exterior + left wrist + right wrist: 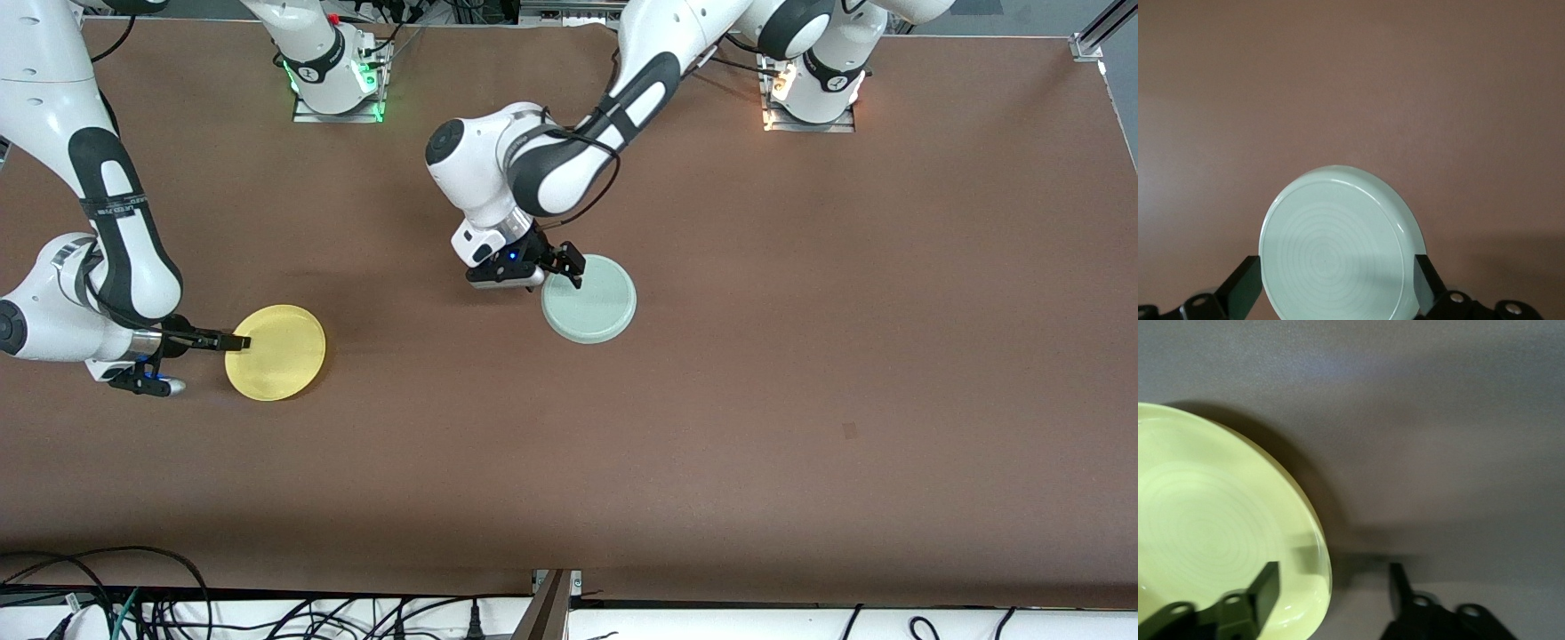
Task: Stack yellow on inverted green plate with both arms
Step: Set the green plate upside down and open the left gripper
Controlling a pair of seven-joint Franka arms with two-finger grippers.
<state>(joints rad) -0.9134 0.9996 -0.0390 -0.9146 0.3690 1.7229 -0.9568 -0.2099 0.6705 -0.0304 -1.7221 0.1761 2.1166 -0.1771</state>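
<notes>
The yellow plate lies on the table toward the right arm's end. My right gripper is low at its rim and open. In the right wrist view one finger is over the yellow plate's face and the other is outside the rim, with a wide gap between them around my right gripper's centre. The pale green plate lies flat near the table's middle. My left gripper is open over its edge. In the left wrist view the green plate shows between the spread fingers.
The brown table carries only the two plates. The arm bases stand along the table's edge farthest from the front camera. Cables lie below the table's near edge.
</notes>
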